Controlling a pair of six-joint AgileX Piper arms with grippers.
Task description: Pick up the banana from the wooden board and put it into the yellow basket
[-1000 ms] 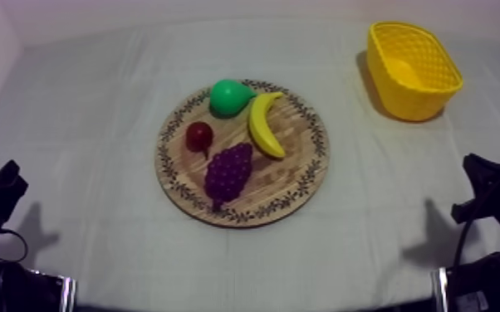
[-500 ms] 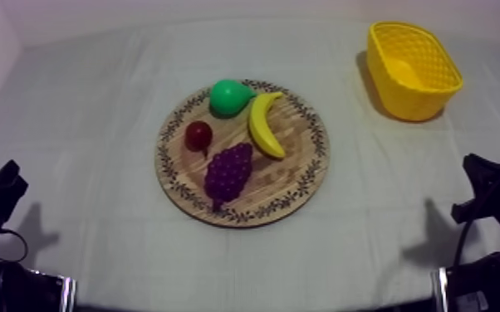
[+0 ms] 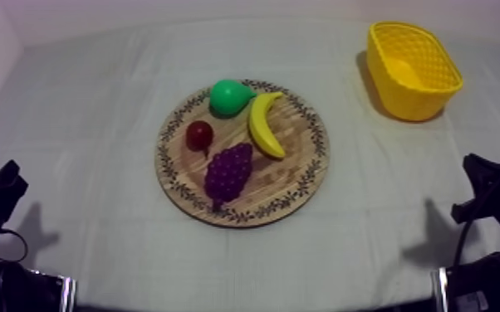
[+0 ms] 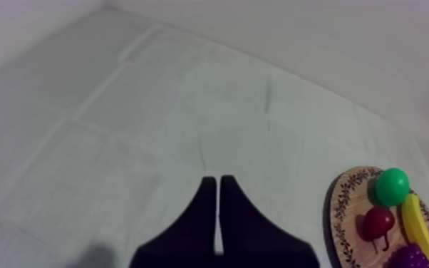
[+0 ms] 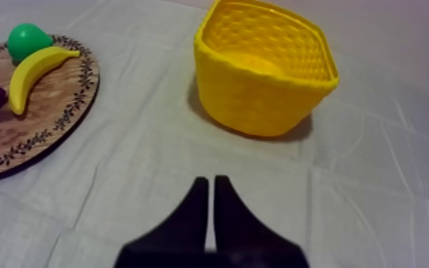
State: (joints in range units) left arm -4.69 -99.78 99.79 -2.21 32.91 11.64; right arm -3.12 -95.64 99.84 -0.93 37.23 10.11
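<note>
A yellow banana [image 3: 263,124] lies on the right half of the round wooden board [image 3: 301,178] at the table's middle, beside a green pear [image 3: 229,96], a small red fruit [image 3: 199,135] and purple grapes [image 3: 227,172]. The yellow basket [image 3: 412,70] stands at the far right with nothing in it. My left gripper [image 3: 4,184] is held above the table at the left edge, and my right gripper [image 3: 482,172] at the right edge. Over bare cloth, the left gripper [image 4: 219,182] is shut on nothing. The right gripper [image 5: 208,184] is likewise shut, in front of the basket [image 5: 264,75], with the banana [image 5: 33,73] off to its side.
Grey-white cloth [image 3: 95,108] covers the table, with open room around the board and between board and basket.
</note>
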